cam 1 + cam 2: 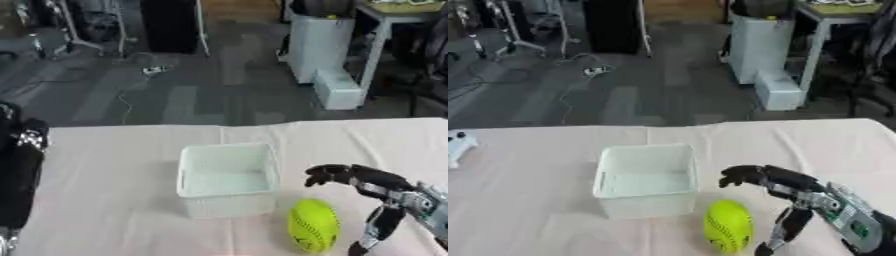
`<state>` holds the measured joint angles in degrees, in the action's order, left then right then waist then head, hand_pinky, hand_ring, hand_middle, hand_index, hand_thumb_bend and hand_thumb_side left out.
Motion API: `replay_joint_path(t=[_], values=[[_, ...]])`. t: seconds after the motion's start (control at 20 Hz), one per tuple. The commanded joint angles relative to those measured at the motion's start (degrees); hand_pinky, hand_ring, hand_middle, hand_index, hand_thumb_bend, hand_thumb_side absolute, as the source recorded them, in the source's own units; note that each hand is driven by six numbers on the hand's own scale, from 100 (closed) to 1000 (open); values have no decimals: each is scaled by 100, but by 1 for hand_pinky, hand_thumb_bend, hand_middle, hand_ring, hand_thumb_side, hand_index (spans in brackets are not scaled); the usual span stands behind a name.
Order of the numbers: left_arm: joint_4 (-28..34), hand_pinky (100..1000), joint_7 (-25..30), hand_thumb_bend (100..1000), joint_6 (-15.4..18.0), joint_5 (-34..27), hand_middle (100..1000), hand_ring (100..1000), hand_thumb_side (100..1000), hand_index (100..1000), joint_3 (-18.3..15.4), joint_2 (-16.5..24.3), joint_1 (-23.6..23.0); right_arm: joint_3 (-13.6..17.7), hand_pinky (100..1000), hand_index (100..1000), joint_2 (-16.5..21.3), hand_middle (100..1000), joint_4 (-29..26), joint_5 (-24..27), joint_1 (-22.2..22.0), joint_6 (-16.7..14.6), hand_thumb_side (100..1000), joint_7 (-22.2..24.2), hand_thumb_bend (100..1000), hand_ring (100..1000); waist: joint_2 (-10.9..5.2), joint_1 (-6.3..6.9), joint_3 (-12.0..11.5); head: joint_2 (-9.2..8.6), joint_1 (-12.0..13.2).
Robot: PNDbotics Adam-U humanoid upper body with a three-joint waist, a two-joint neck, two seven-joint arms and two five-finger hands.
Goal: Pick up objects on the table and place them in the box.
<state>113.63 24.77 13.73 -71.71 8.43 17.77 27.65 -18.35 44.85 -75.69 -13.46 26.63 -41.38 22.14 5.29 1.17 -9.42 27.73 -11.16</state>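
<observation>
One right robot hand (785, 192) reaches in from the lower right, fingers curved and spread, thumb pointing down, holding nothing. Just beside it lies a yellow-green, round ball (312, 225) with dark seam lines, near the front right corner of a white box (227, 179). Left arm (19, 175) is cut off at the frame edge, its hand partly seen. Pale cloth covers the tabletop (114, 200); grey floor and a white cabinet (322, 50) lie beyond.
</observation>
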Motion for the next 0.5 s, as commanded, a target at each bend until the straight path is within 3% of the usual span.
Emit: replay_joint_path(t=[0.05, 0.5], values=[[97, 100, -59, 136, -23, -72, 443, 292, 731, 681, 15, -26, 138, 65, 781, 934, 102, 810, 5, -129, 140, -303, 553, 225, 964, 953, -61, -37, -36, 61, -108], [97, 100, -202, 141, -55, -165, 443, 293, 728, 679, 8, -121, 246, 58, 786, 937, -13, 812, 183, -557, 73, -375, 545, 71, 963, 953, -44, -83, -153, 238, -224]])
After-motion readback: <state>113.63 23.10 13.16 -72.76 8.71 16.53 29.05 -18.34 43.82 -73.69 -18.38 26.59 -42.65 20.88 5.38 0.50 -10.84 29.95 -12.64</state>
